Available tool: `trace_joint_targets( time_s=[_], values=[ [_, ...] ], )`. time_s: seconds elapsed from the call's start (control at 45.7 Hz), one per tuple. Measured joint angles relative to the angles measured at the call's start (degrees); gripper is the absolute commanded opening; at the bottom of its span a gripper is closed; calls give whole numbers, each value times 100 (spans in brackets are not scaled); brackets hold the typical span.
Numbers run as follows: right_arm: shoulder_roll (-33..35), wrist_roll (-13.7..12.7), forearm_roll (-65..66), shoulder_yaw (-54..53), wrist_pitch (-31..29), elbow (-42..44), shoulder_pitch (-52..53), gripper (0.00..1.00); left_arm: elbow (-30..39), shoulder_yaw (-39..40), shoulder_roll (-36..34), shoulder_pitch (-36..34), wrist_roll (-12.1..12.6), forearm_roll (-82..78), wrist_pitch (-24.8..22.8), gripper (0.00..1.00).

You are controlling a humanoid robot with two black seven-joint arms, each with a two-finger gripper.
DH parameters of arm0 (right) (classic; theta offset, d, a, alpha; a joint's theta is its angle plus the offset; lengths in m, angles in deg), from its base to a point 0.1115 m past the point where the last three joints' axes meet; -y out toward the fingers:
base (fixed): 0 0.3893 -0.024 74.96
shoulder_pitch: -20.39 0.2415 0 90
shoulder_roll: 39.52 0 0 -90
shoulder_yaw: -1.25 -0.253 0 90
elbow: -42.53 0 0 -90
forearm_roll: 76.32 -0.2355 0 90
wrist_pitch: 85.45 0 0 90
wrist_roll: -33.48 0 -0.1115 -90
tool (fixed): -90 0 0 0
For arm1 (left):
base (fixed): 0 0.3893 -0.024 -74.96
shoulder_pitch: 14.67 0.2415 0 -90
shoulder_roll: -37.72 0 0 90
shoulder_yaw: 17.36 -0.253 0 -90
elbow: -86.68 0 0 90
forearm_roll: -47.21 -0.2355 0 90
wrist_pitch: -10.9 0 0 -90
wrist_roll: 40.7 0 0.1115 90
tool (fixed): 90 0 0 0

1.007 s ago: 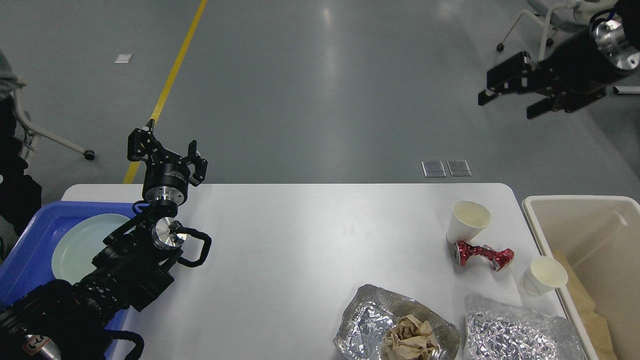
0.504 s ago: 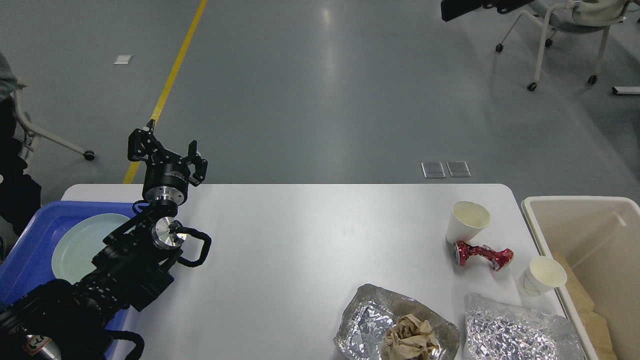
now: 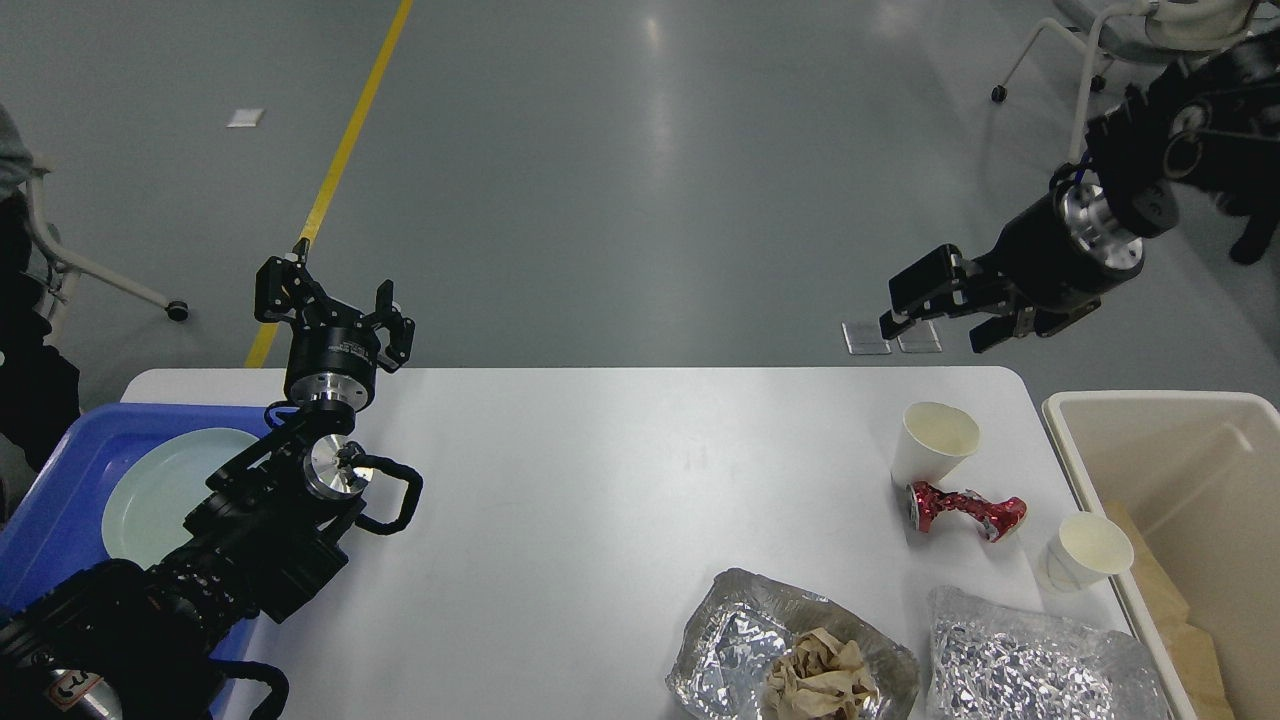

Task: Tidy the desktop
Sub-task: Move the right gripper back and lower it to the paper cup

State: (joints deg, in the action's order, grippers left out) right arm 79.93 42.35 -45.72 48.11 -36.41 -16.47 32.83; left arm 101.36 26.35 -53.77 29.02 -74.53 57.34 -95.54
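The white desktop [image 3: 600, 480] fills the middle of the head view. On its right side stand a paper cup [image 3: 933, 443], a crushed red can [image 3: 965, 508] and a second paper cup [image 3: 1087, 550] near the bin. At the front lie a foil tray [image 3: 735, 640] holding crumpled brown paper [image 3: 822, 675] and a crumpled foil sheet [image 3: 1035, 662]. My left gripper [image 3: 332, 300] is open and empty above the desktop's back left corner. My right gripper [image 3: 935, 330] is open and empty, in the air beyond the back edge, above the first cup.
A blue tray [image 3: 55, 510] with a pale green plate [image 3: 165, 490] sits at the left edge. A beige bin [image 3: 1150, 410] with cardboard pieces stands off the right edge. Wheeled chairs stand on the grey floor at far right and far left.
My right arm swung up almost out of view, then came back down and left, closer to the desktop's back edge above the cup. The left arm and objects have not moved.
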Motion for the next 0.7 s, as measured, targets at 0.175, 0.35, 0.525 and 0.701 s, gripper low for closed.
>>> trace_joint_targets(
  time_s=[0.175,0.35,0.525,0.701],
  values=[
    [-518,6,72,13,716,923,-1077,100,0,0,0,0,0,0,0,100],
    [-909,9,76,61,1227,1826,-1980,99,0,0,0,0,0,4,0,100],
    [-1116,10,77,410,1423,2283,-2359,94,0,2,0,0,0,4,0,100],
    [-1142,11,86,788,1493,2379,-2415,71,0,2,0,0,0,2,0,100]
  ],
)
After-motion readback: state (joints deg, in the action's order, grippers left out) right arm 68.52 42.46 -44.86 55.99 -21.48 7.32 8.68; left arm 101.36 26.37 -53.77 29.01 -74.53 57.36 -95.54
